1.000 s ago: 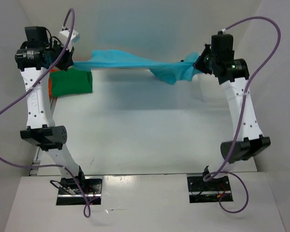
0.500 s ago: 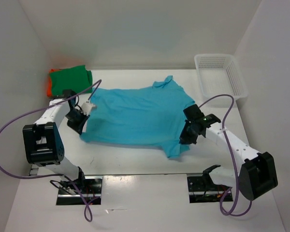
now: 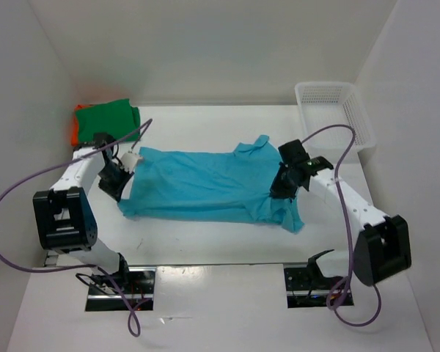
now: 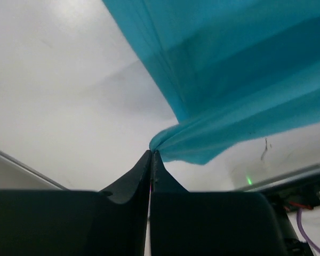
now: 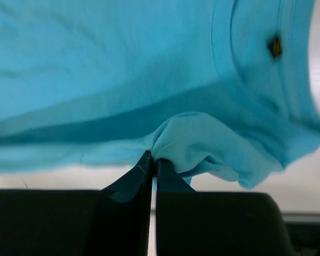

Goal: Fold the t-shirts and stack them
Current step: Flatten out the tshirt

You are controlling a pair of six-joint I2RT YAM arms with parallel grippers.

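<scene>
While L gripper [image 3: 119,178] & R gripper [image 3: 281,188] are pinching the blue shirt [image 3: 205,187] tight, it's lying half-folded. Green shirt [image 3: 108,117] is sitting on orange shirt [image 3: 73,133]; blue's needing more folds + stacking.

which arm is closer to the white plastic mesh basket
Right. The right arm ends just near-left of the white plastic mesh basket; the left arm is across the table by the folded green cloth t-shirt.

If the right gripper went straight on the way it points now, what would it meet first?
The blue shirt: the right gripper pinches a fold of it, and more of its cloth fills the view just ahead. How far off, I cannot tell.
</scene>
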